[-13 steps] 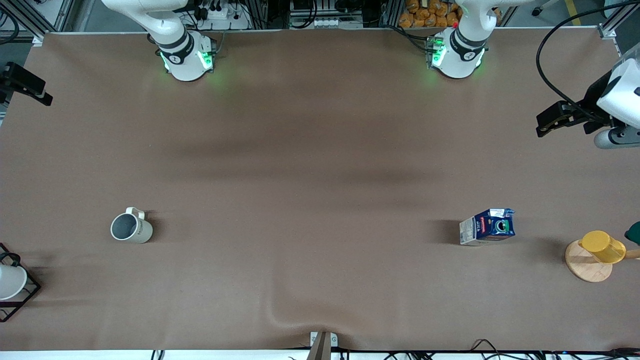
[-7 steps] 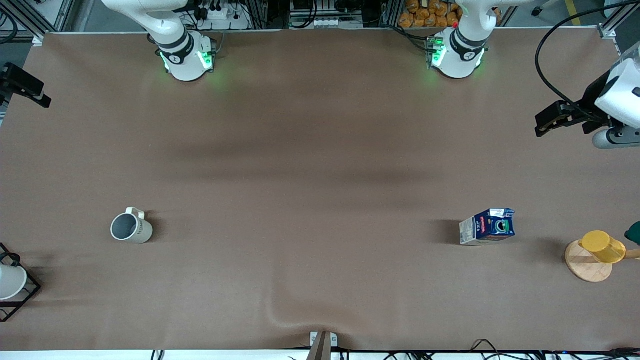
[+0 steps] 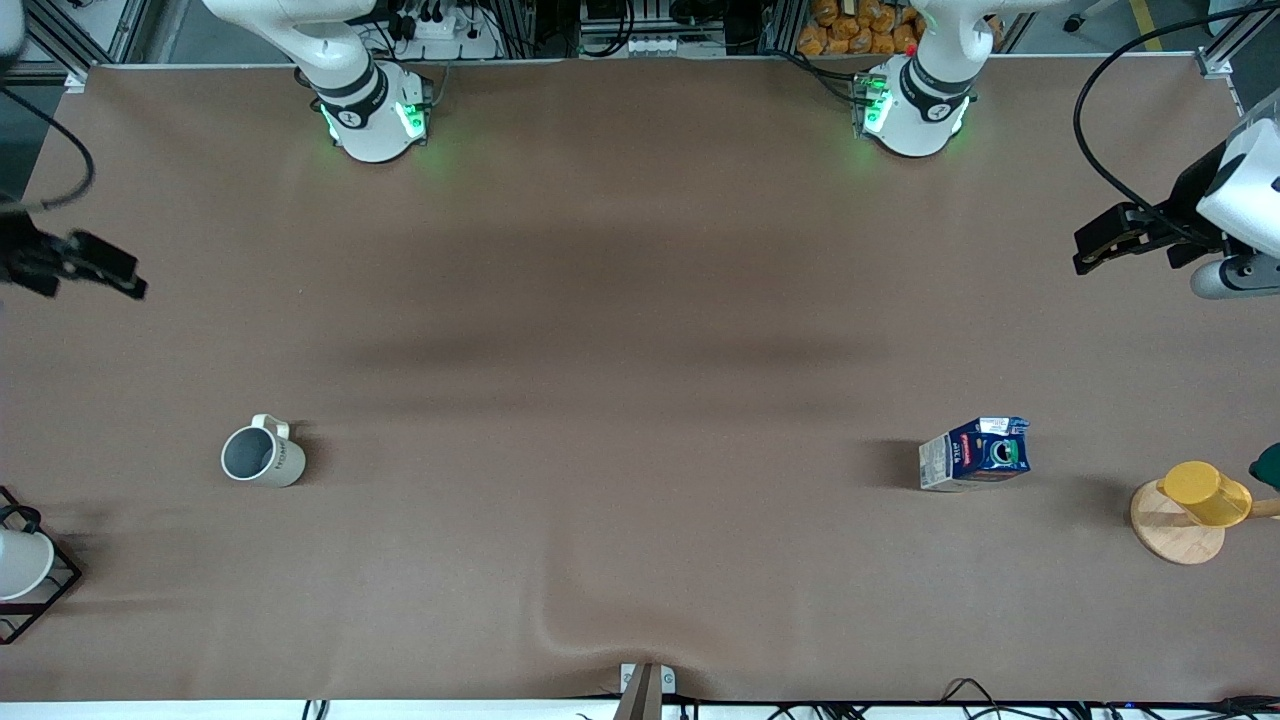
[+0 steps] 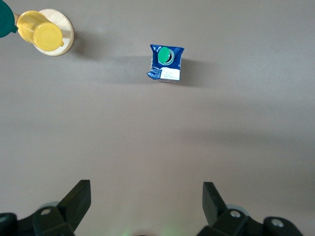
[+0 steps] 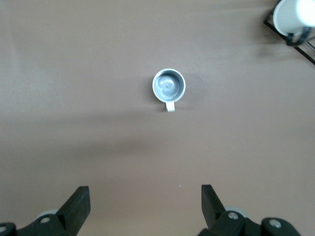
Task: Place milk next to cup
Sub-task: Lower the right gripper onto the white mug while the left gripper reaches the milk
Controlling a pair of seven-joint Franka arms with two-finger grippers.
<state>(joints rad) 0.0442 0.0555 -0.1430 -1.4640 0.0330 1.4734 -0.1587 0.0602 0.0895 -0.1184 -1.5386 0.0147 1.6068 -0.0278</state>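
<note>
- Front view: my left gripper hangs in the air over the edge of the table at my left arm's end, fingers spread and empty.
- My right gripper is up over the edge at my right arm's end, its 2 fingers parted with nothing between them.
- The milk carton stands upright on the brown table toward my left arm's end, green cap on top; it is well apart from both grippers.
- The cream-white mug stands upright toward my right arm's end, well apart from the milk, grey inside showing, loop handle on the side turned to my bases.
- A yellow cup hangs on a round-based wooden mug stand near the corner at my left arm's end, nearer the front camera than the milk.
- A white cup in a black wire frame sits at the edge at my right arm's end.
</note>
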